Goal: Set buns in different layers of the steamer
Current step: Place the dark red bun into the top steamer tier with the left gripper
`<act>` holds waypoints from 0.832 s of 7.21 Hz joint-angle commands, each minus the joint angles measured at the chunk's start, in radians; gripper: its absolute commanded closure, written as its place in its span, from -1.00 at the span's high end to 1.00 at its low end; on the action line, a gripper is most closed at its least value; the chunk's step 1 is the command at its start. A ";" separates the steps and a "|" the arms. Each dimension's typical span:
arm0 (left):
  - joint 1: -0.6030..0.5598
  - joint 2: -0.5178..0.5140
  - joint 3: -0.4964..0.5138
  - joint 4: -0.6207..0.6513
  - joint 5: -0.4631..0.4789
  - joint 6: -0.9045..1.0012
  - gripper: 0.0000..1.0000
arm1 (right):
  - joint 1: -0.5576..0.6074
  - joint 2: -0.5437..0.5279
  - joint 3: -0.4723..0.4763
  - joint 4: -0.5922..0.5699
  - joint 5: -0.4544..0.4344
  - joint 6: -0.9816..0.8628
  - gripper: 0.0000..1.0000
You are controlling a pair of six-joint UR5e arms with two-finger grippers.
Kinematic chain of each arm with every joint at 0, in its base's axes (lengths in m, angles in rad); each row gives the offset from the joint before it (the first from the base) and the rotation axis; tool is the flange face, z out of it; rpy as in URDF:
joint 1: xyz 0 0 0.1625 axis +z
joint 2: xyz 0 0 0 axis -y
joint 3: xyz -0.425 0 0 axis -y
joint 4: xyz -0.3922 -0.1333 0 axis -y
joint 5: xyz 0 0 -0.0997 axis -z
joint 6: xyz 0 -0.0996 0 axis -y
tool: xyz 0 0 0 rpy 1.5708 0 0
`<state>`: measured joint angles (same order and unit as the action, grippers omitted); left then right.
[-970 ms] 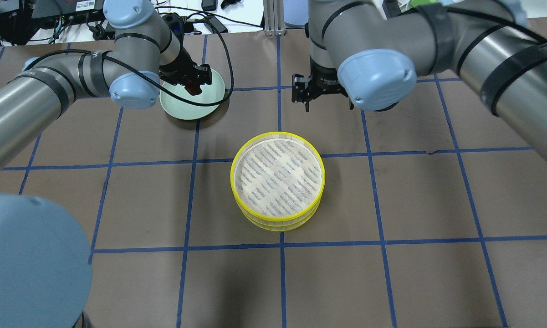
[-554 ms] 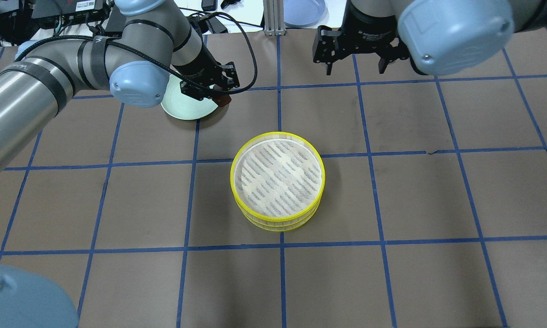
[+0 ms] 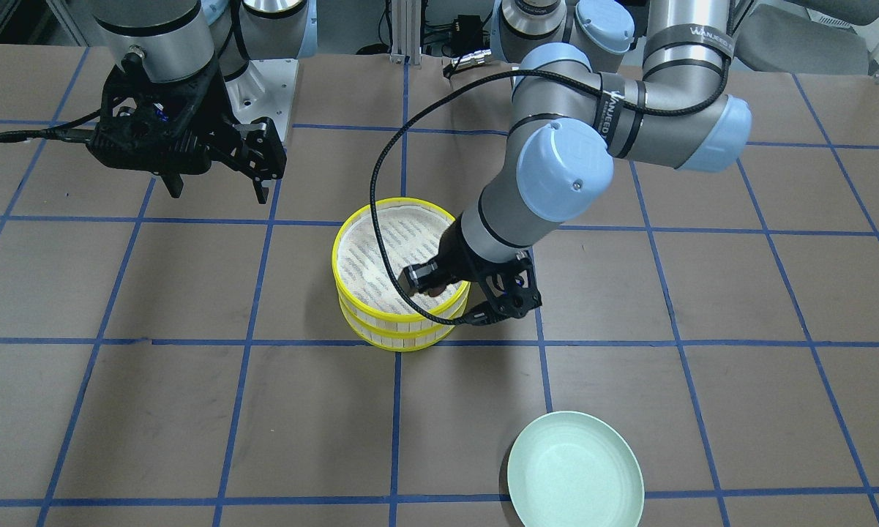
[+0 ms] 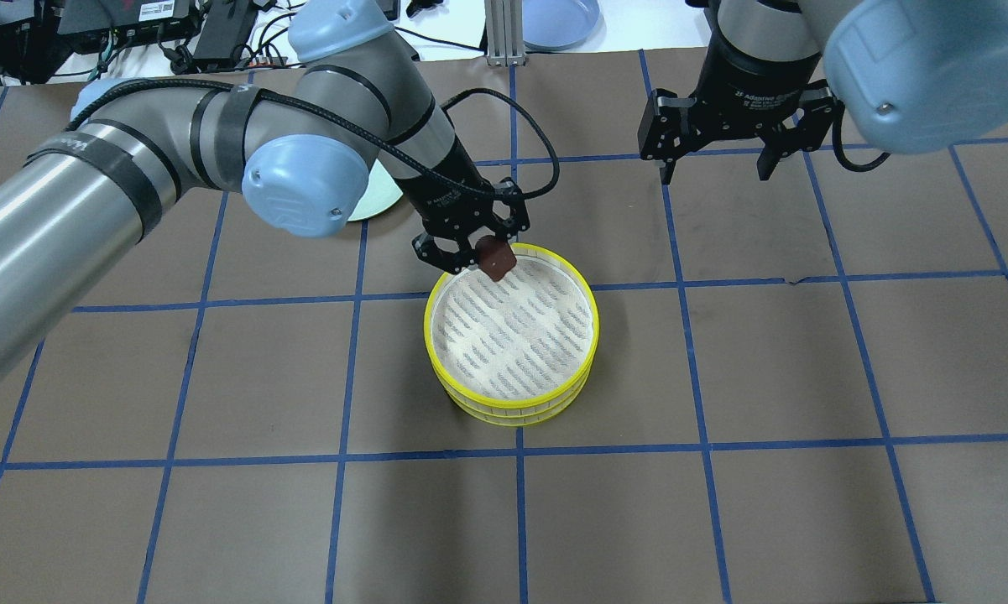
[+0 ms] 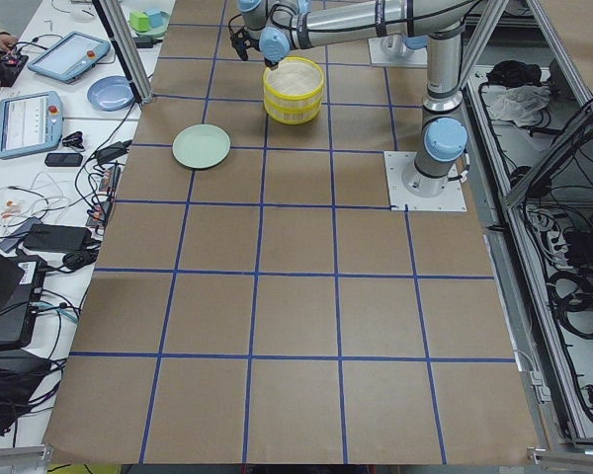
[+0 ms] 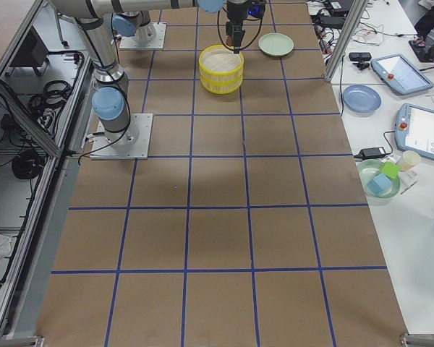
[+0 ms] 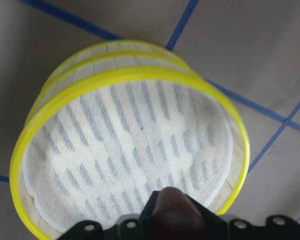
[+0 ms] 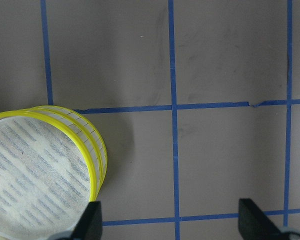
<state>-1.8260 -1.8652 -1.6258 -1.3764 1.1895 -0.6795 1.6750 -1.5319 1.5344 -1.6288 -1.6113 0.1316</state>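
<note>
Two steamer layers (image 4: 512,335) with yellow rims are stacked at the table's middle; the top liner is bare. My left gripper (image 4: 488,252) is shut on the dark reddish-brown bun (image 4: 498,260) and holds it just above the top layer's far rim. The left wrist view shows the bun (image 7: 177,210) over the liner (image 7: 125,150). In the front view the left gripper (image 3: 476,293) is over the top of the stack. My right gripper (image 4: 713,168) is open and empty, raised behind and to the right of the stack (image 8: 40,170). The cream-white bun is not in view.
The mint-green plate (image 3: 574,468) lies empty behind and to the left of the steamer, partly hidden by my left arm in the overhead view (image 4: 379,201). A blue plate (image 4: 558,21), cables and devices sit beyond the table's far edge.
My left gripper has carried the brown bun from the green plate to the steamer's far rim. My right gripper has moved right, away from the middle.
</note>
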 commanded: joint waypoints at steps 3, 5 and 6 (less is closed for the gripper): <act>-0.023 0.007 -0.033 -0.018 0.027 -0.026 1.00 | -0.001 -0.005 0.036 -0.108 -0.007 -0.041 1.00; 0.042 0.012 -0.010 -0.016 0.065 -0.015 1.00 | -0.001 -0.005 0.038 -0.100 -0.007 -0.041 1.00; 0.088 0.021 0.035 -0.035 0.167 0.041 1.00 | -0.001 -0.005 0.038 -0.103 -0.007 -0.043 1.00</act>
<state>-1.7868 -1.8516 -1.6289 -1.3975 1.2707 -0.6824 1.6736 -1.5370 1.5721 -1.7304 -1.6180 0.0904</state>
